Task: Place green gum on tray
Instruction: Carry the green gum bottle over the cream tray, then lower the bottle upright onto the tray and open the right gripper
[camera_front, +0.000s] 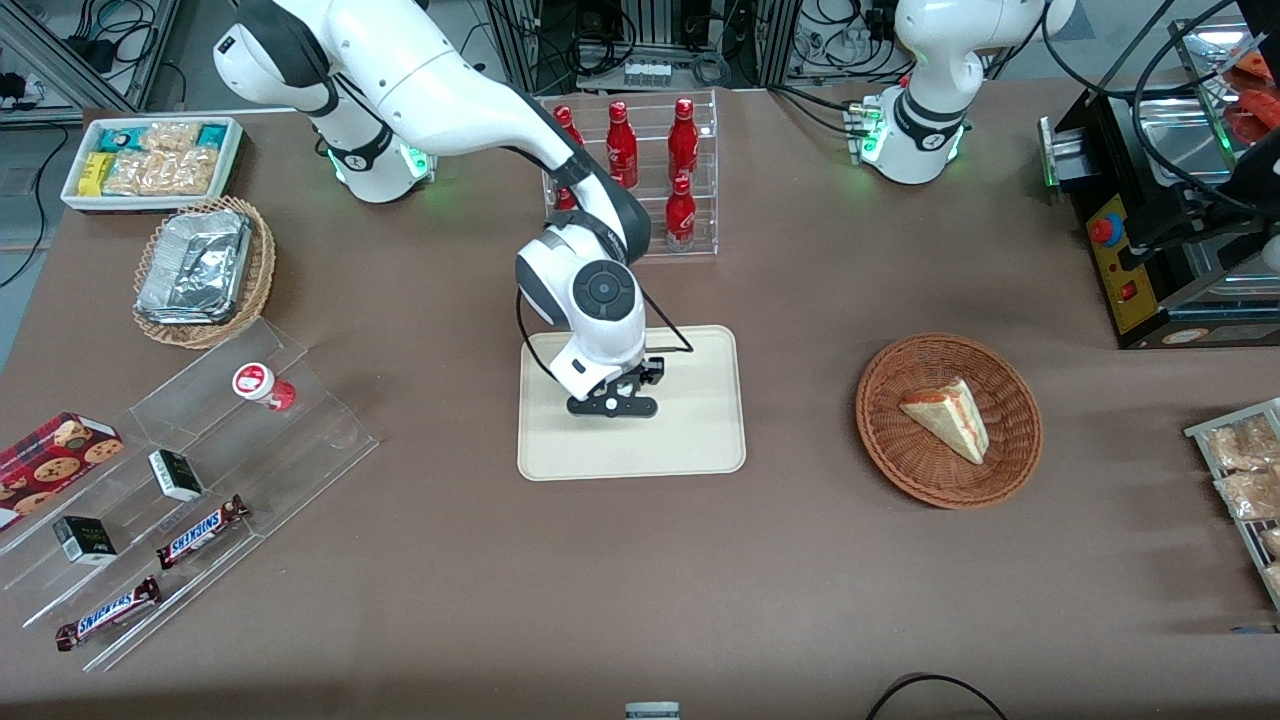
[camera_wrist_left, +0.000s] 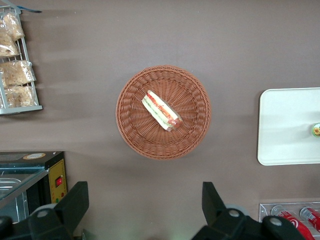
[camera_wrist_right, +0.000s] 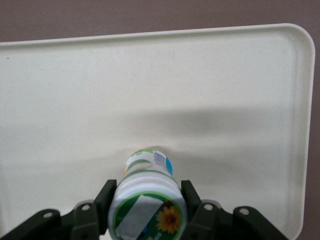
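The brown surface (camera_front: 640, 560) carries everything. At the centre of the front view lies the tray (camera_front: 690, 440), and the right arm's gripper (camera_front: 612, 405) hangs low over it. The wrist view shows its fingers (camera_wrist_right: 102, 202) pressed against the sides of the green gum (camera_wrist_right: 145, 205), held upright with its base at or just above the tray's floor; contact is hard to judge. So the carry looks done; what is left is to let go and lift clear.

Nothing crowds the tray. The clear stand (camera_front: 190, 500) at lower left holds the red-lidded bottle (camera_front: 262, 385), the wicker basket (camera_front: 948, 420) sits at right, and red bottles (camera_front: 680, 150) stand at upper centre.
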